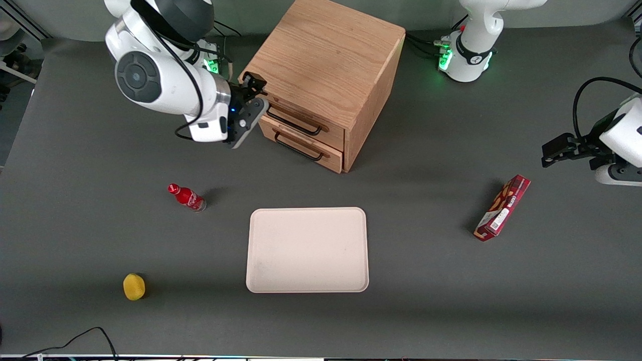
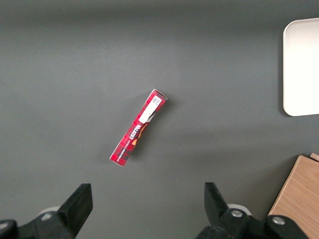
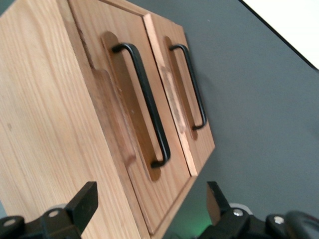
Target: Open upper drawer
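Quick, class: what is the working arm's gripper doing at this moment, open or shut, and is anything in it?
Gripper: open, holding nothing, in front of the upper drawer, by the end of its handle, not yet around it.

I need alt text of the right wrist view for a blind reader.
Close view of a wooden cabinet with both drawers shut; the upper drawer has a black handle, like the lower drawer. The open tool hangs in front of them, touching nothing.
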Controlling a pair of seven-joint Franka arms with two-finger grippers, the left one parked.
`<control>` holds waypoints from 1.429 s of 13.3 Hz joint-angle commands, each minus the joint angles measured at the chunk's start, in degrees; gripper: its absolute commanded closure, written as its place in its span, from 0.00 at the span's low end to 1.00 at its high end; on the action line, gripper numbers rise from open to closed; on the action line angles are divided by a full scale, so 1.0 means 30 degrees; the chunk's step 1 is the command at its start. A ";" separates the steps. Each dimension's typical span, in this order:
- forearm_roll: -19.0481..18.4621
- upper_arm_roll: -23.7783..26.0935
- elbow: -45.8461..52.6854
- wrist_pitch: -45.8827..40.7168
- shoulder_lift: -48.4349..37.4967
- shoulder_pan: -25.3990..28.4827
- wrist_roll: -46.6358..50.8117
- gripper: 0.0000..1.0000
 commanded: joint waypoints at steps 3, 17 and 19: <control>-0.0680 -0.0054 0.1741 0.1384 0.2841 0.1835 -0.0038 0.01; -0.2790 -0.0025 0.0219 0.4374 0.3753 0.2423 -0.1648 0.00; -0.3462 -0.0025 -0.0132 0.4638 0.3724 0.2423 -0.1648 0.00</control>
